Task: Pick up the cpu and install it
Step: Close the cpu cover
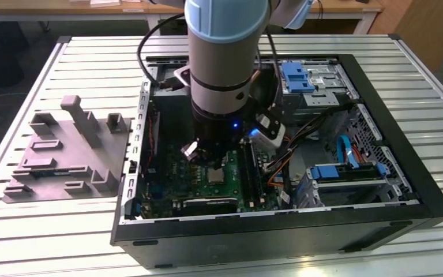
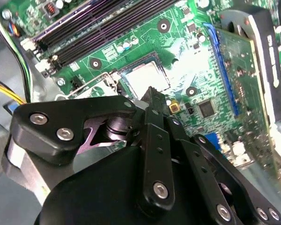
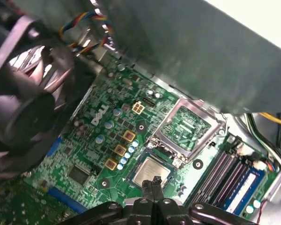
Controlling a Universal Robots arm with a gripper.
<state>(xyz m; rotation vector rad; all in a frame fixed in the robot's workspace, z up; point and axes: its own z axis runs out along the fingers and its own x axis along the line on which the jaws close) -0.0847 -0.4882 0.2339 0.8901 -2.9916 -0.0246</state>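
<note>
On the slatted table (image 1: 44, 231), the closed gripper (image 3: 154, 183) hangs over the cpu (image 3: 152, 171), already sitting in its socket.

You get even, dim overhead light; glare whitens the cpu (image 2: 145, 77) in the second wrist view, and the near fingers (image 2: 154, 140) blur softly.

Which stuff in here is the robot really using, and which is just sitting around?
Part of the job:
the cpu, lying in its socket
the gripper, just above it
the green motherboard

Just sitting around:
the grey plastic tray beside the case
the blue drive brackets
the fan
</note>
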